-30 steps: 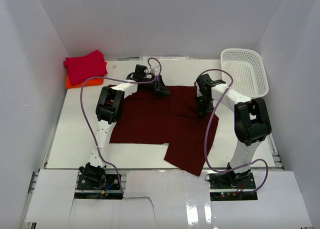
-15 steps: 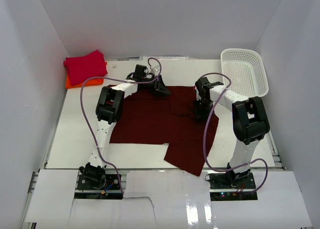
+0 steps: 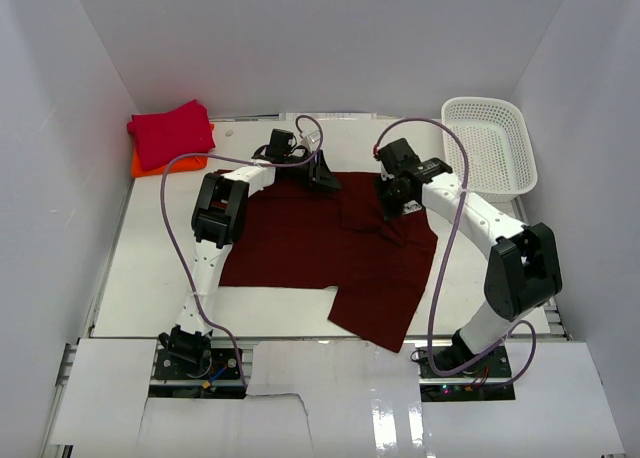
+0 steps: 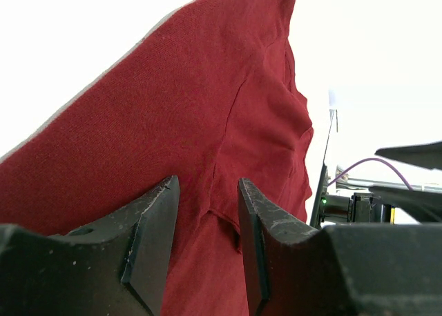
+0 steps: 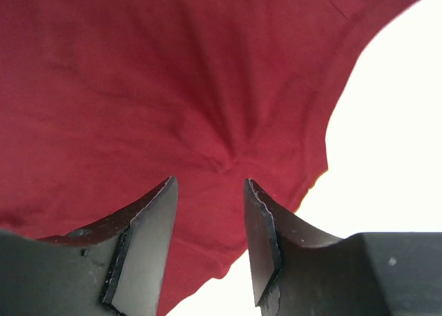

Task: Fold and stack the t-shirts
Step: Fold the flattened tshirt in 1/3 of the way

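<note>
Back left, red shirt [image 3: 172, 133] tops orange shirt [image 3: 150, 164]; I've maroon shirt [image 3: 300, 240] left to fold; left gripper [image 4: 206, 183], right gripper [image 5: 209, 182] parted, empty.

Orange t-shirt [image 3: 150, 164] is mostly buried under the crimson t-shirt [image 3: 172, 131], just a strip peeking out beside it.

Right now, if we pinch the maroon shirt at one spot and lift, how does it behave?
Probably floppy: the maroon shirt lies flat with creases and a pinched pucker, so it should hang limp from one grip. Likely light, being thin cloth. Pushed, it would probably bunch up rather than slide whole.
</note>
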{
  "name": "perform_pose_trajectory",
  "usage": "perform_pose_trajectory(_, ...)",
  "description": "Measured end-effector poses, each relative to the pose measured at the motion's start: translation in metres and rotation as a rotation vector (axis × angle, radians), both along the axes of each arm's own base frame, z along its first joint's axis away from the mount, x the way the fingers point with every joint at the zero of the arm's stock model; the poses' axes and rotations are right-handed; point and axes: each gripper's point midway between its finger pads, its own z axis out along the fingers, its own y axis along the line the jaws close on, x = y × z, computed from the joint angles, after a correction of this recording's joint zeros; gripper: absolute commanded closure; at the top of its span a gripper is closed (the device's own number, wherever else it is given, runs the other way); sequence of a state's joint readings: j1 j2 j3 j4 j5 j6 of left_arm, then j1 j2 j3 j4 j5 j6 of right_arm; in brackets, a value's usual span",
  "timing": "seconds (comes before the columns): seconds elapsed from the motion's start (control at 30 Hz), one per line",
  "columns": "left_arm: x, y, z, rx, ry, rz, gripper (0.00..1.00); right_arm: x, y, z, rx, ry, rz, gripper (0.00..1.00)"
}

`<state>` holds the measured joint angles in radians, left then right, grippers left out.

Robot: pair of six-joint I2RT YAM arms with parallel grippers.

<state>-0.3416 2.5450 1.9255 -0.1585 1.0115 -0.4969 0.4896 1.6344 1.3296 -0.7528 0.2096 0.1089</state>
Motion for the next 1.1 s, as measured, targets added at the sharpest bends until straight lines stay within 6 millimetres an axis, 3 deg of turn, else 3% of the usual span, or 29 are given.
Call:
perform_pose_trajectory(0.27, 0.0, 0.0, 0.0, 0.0, 0.0, 0.0, 0.49, -0.004, 0.028, -0.006, 0.003, -0.015, 0.13, 0.53)
perform_pose_trajectory(0.53, 0.002, 0.005, 0.0, 0.002, 0.005, 0.009, 0.49, -0.016, 0.061, -0.045, -0.006, 0.081, 0.246, 0.54)
perform_pose_trajectory(0.7, 0.004, 0.01, -0.001, 0.002, 0.018, 0.019, 0.49, -0.019, 0.084, -0.054, 0.011, 0.103, 0.297, 0.54)
perform_pose_trajectory(0.93, 0.007, 0.017, 0.0, -0.003, 0.036, 0.033, 0.49, -0.004, 0.11, -0.055, 0.041, 0.085, 0.322, 0.54)
perform_pose_trajectory(1.1, 0.007, 0.018, 0.001, -0.007, 0.04, 0.032, 0.49, 0.006, 0.121, -0.068, 0.045, 0.092, 0.327, 0.54)
